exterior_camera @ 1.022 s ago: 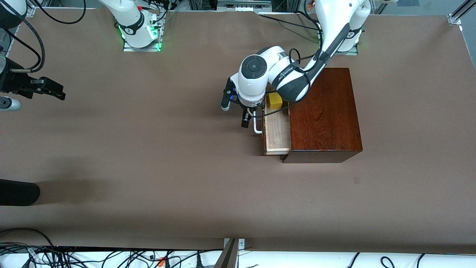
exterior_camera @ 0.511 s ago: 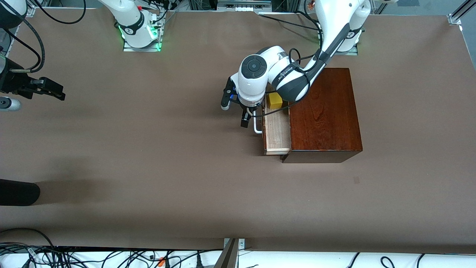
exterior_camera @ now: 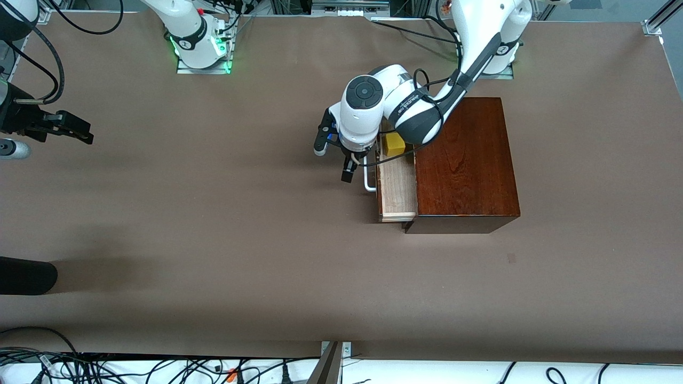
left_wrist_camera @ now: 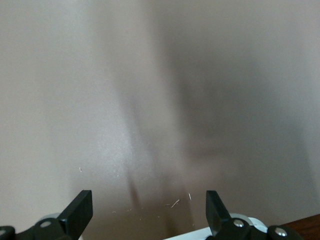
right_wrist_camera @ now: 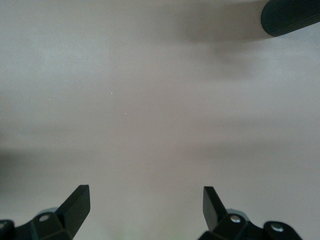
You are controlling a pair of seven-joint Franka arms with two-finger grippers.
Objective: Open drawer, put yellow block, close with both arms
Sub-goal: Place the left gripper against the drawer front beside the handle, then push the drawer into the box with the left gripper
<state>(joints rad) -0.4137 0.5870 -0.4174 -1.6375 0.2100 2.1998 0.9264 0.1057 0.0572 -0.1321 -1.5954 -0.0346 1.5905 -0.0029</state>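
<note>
The mahogany box (exterior_camera: 467, 165) stands toward the left arm's end of the table. Its drawer (exterior_camera: 397, 186) is pulled partway out, showing the pale wood tray and the white handle (exterior_camera: 368, 181). The yellow block (exterior_camera: 395, 144) lies in the tray at the end farther from the front camera, partly under the left arm's wrist. My left gripper (exterior_camera: 349, 169) hangs just off the handle, over the table. In the left wrist view the left gripper (left_wrist_camera: 149, 210) is open and empty, with the handle (left_wrist_camera: 195, 236) at the frame's edge. My right gripper (exterior_camera: 74, 130) waits open (right_wrist_camera: 146, 205) at the right arm's end.
A black cylinder (exterior_camera: 26, 274) (right_wrist_camera: 292, 15) pokes in at the right arm's end of the table, nearer the front camera than the right gripper. Cables (exterior_camera: 160, 368) run along the table's near edge.
The left gripper has drawn slightly away from the drawer handle toward the right arm's end. The drawer, the block and the right arm have not moved.
</note>
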